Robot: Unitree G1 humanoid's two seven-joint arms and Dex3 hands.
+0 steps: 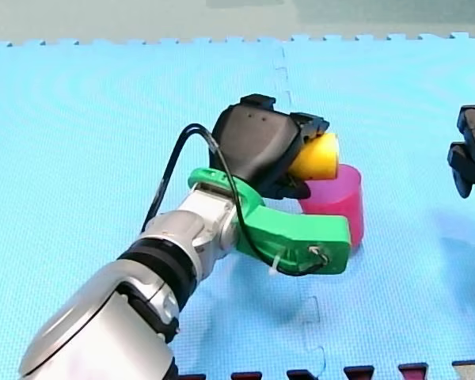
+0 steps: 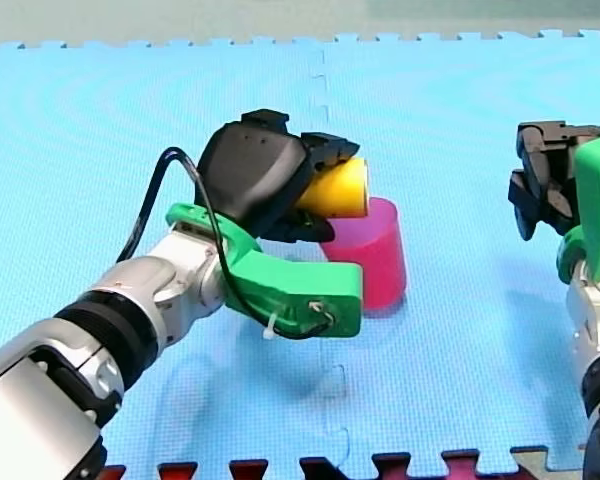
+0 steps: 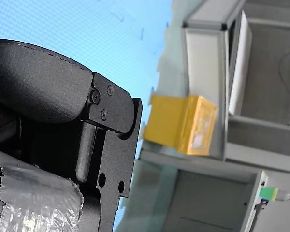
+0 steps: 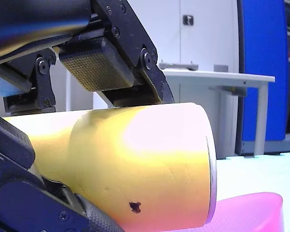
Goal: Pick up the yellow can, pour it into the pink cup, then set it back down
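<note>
My left hand (image 2: pixel 260 175) is up near the middle of the blue mat (image 2: pixel 100 120), fingers (image 4: pixel 96 65) clamped tight around the one yellow can (image 2: pixel 340 190). The can lies tipped on its side, its end over the rim of the one pink cup (image 2: pixel 375 260), which stands upright. My right hand (image 2: pixel 542 180) hangs over the mat's right edge, holding nothing.

- yellow can (image 2: pixel 340 187), frame centre: plain yellow, with one dark speck (image 4: pixel 134 207) (seen in the second wrist view).
- pink cup (image 2: pixel 380 265), right of centre: solid magenta-pink.
- left hand (image 2: pixel 255 178): matte black, on a bright green bracket (image 2: pixel 300 290).
- right hand (image 2: pixel 538 180), right edge: black.
- mat (image 2: pixel 460 120): light blue, with crimson tiles (image 2: pixel 395 466) along the bottom edge.
</note>
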